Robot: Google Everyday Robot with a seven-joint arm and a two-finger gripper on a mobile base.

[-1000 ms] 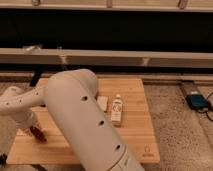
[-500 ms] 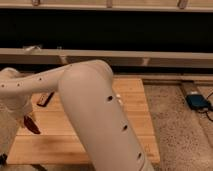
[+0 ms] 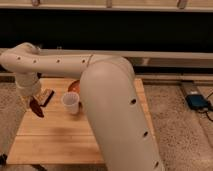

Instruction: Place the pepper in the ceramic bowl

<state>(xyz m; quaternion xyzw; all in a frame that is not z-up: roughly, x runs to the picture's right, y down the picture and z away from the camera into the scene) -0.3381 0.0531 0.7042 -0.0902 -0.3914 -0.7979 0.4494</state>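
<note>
My gripper [image 3: 33, 101] is at the left side of the wooden table [image 3: 60, 140], at the end of the white arm that reaches across the view. It is shut on the pepper [image 3: 36, 108], a slim dark red piece that hangs from the fingers well above the table. The ceramic bowl [image 3: 73, 86] is orange-brown and stands to the right of the gripper, farther back. Only its left part shows; the arm hides the rest. The gripper is apart from the bowl, to its left and nearer the front.
A small white cup [image 3: 70, 103] stands between the gripper and the arm, just in front of the bowl. A dark flat bar [image 3: 47, 96] lies beside the gripper. My bulky arm [image 3: 112, 110] covers the table's right half. A blue device [image 3: 198, 101] lies on the floor at right.
The gripper has risen from the table's left front with the pepper in it and moved a little right. The arm has swung, so the cup and bowl now show.
</note>
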